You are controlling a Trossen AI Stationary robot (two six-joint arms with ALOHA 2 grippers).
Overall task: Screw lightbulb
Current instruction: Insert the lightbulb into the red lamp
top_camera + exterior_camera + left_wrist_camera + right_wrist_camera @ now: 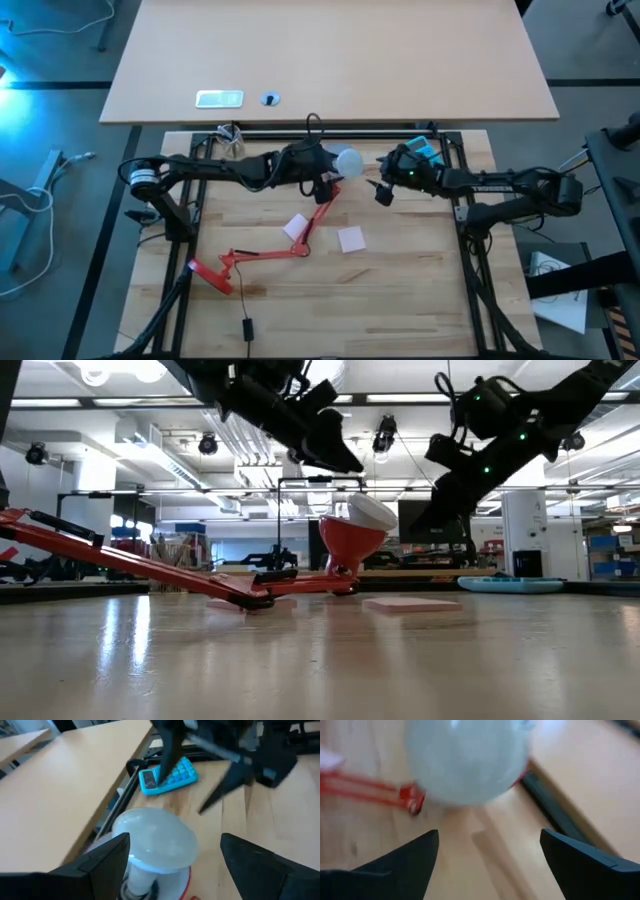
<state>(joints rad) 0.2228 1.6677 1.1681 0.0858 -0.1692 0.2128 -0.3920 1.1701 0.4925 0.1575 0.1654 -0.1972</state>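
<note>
Lightbulb (349, 161): smooth, matte white, rounded dome narrowing toward a paler neck, seated neck-down in the glossy red lamp (322, 207), dome tilted out of the funnel-shaped shade. Thin red jointed arm of the lamp running from the shade across pale, plank-grained wooden desk (400, 290) to a flat red base. Two square pink sticky notes (351, 238) lying flat beside that arm, near the bulb. Blue keypad device (167, 776) resting beyond the bulb at the desk's back edge.

Left end effector (172, 862): dark, wedge-shaped fingers spread wide, one on each side of the bulb's neck, dome rising between them; contact with the glass cannot be told. Holding nothing firmly that shows. In the high view, sitting directly against the bulb on the side away from the keypad device.

Right end effector (487, 857): also spread open, empty, dark tapered fingers pointing at the bulb's dome from the opposite side, apart from it. In the low view, hanging above the desk, fingers about level with the bulb and clear of the shade.
</note>
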